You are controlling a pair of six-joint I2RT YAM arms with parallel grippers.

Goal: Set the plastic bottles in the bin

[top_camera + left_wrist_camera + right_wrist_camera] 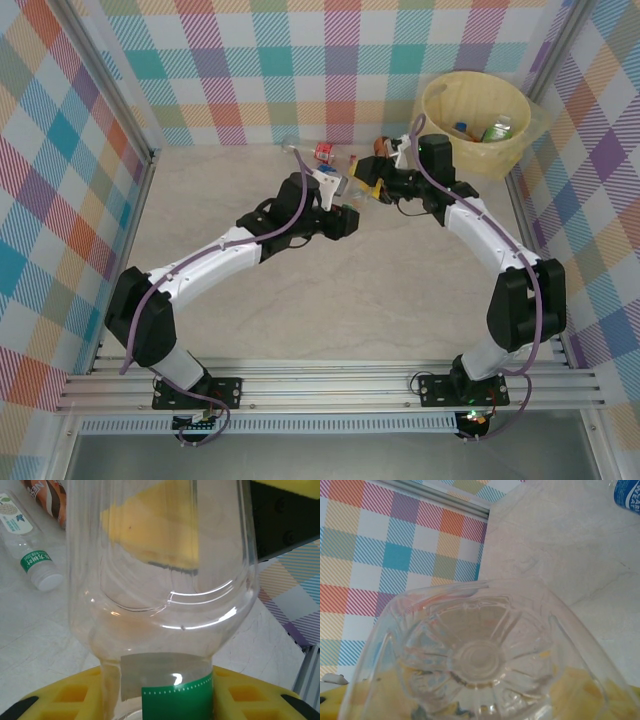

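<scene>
Plastic bottles [497,130] lie in the bin [495,160]. Left hand [338,187] clamps a green-labelled bottle [165,580]; right hand [368,180] clamps a clear bottle [475,655].

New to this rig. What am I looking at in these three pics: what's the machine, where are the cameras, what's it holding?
These are robot arms: left arm and right arm, bolted to a table. The top view looks down from above; the other two come from wrist cameras. Left gripper clamps a green-label bottle. Right gripper holds a clear bottle, seen base-first. Loose bottles lie on the table; the bin holds more.
</scene>
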